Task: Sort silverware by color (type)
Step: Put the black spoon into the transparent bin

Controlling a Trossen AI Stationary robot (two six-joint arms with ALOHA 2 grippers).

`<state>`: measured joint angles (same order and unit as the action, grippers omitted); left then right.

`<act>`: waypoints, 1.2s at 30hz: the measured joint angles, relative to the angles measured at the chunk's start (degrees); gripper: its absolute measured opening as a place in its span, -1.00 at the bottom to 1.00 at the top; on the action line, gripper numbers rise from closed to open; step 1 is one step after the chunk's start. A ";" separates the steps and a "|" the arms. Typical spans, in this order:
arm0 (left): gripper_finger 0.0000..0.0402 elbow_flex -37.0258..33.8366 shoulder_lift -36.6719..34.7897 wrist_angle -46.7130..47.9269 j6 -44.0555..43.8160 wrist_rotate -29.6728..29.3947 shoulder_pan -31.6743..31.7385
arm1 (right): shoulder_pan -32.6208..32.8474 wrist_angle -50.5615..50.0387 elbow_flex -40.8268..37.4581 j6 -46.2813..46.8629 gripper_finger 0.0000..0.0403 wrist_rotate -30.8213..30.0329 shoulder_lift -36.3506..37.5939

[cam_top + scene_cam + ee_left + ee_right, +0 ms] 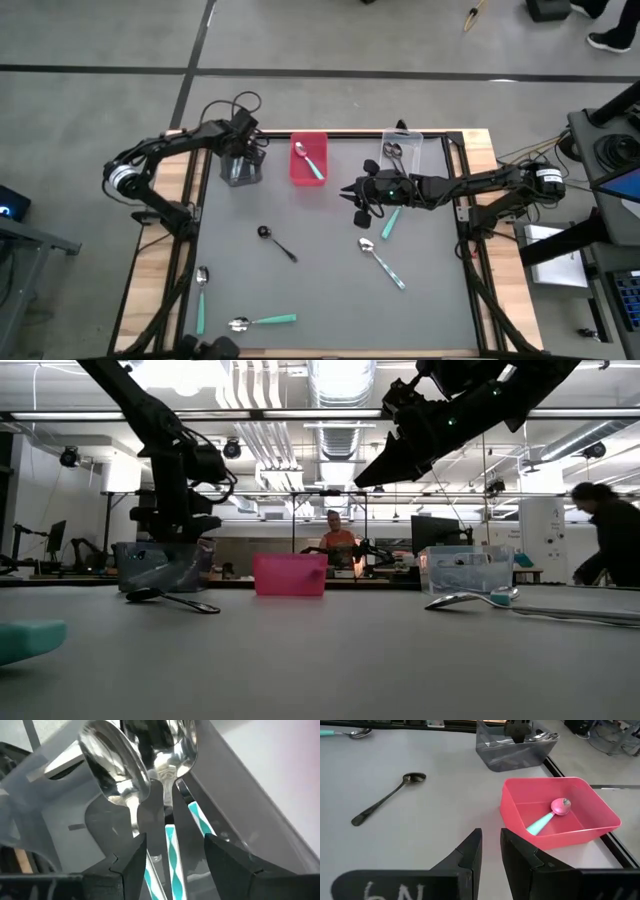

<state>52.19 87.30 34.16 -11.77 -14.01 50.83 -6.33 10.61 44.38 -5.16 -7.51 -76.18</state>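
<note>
Spoons are scattered on the grey counter [330,300]: a black spoon [277,242] mid-counter, a teal-handled spoon [381,262] right of centre, another teal-handled one [265,321] near the front edge, and one [201,296] at front left with its handle only partly readable. A further teal handle [389,222] pokes out from under the right arm; its bowl is hidden.

Bins at the back: the red bin [308,158] holds one teal-handled spoon [551,815]. The clear bin [404,152] at right holds dark spoons, hard to count. The grey bin [240,167] at left is mostly covered by the left gripper [243,148].

Left wrist view looks into that grey bin: two shiny spoon bowls [120,762] with teal-striped handles, cut off at the frame edge. The left gripper's fingers [131,867] are part open, with spoon handles between them.

Right gripper [358,194] hovers over the counter just in front of the red bin. Its fingers [467,855] are nearly together with a narrow gap, and nothing visible is pinched.

Low view: grippers are silhouettes against the lights, with little detail. People in the room behind, blurred.
</note>
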 joint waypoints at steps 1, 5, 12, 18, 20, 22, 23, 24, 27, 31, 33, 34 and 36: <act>-0.10 0.15 -0.43 0.11 -0.15 -0.19 0.00 | 0.00 0.01 0.00 0.01 -0.70 0.00 0.00; -0.10 0.30 -1.04 0.28 -0.20 -2.24 0.13 | 0.00 0.02 0.00 0.01 -0.70 -0.02 0.00; -0.10 0.17 -0.43 0.32 -0.11 -4.47 0.28 | -0.09 0.15 0.00 0.16 -0.70 -0.02 0.00; -0.10 0.00 -0.32 0.33 -0.34 -4.51 0.28 | -0.09 0.15 0.00 0.21 -0.70 -0.03 0.00; -0.10 -0.01 -0.42 0.41 -0.67 -4.46 0.16 | -0.09 0.15 -0.02 0.21 -0.70 -0.04 0.00; -0.10 -0.01 -1.00 1.38 -1.37 -3.73 -0.20 | -0.09 0.15 -0.02 0.16 -0.70 -0.04 0.00; -0.10 -0.03 -1.41 2.13 -1.77 -3.01 -0.50 | -0.09 0.16 0.00 0.13 -0.70 -0.04 0.00; -0.10 -0.03 -1.85 2.92 -2.27 -2.60 -0.85 | -0.09 0.17 -0.02 0.05 -0.70 -0.04 0.00; -0.10 0.24 -3.36 6.85 -3.90 -2.40 -2.63 | -0.09 0.36 0.28 0.03 -0.70 -0.05 0.00; -0.10 0.30 -6.70 9.61 -5.34 -1.89 -6.76 | -0.09 0.35 1.52 1.01 -0.70 -0.10 0.00; -0.10 0.30 -8.76 9.68 -5.36 -1.86 -9.70 | -0.09 -0.20 2.46 2.85 -0.70 -0.10 0.00; -0.10 0.33 -9.86 9.59 -5.33 -1.85 -11.28 | -0.09 -0.71 3.02 4.30 -0.70 -0.12 0.00; -0.10 0.34 -11.93 9.48 -5.20 -1.85 -14.29 | -0.09 -2.33 4.21 7.45 -0.70 -0.10 0.00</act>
<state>52.53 75.37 43.64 -16.97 -15.86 36.54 -6.42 8.28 48.59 2.29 -7.61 -76.18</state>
